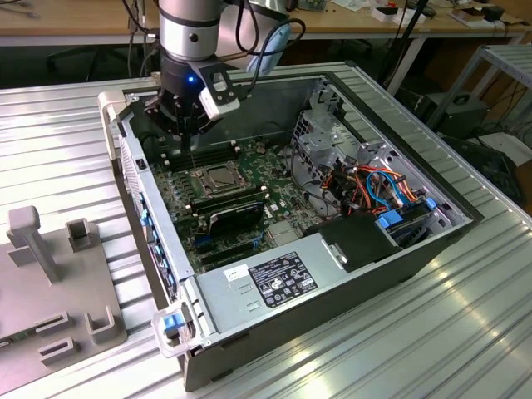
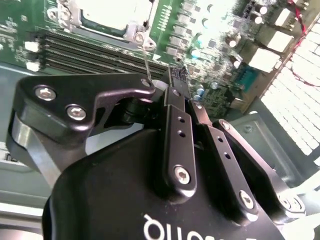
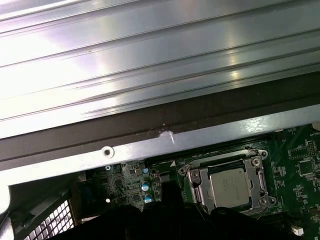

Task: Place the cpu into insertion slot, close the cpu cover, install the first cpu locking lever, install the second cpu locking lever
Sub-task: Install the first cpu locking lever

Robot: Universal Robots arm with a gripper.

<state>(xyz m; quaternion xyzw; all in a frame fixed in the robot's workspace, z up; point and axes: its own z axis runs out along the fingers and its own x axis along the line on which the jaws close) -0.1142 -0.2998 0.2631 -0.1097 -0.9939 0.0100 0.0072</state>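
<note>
Here, gripper [image 1: 189, 125] hanging upright, above cpu [image 1: 218, 176]

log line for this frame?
gripper: above socket, at thin lever | cpu: seated in insertion slot | cpu cover: closed over cpu

I see my arm [image 1: 189, 33] reaching straight down from above, wrist pointing down. My black gripper [image 2: 176, 80] hangs low at its end, with its fingers [image 2: 176, 125] pressed close together, tips touching.
</note>
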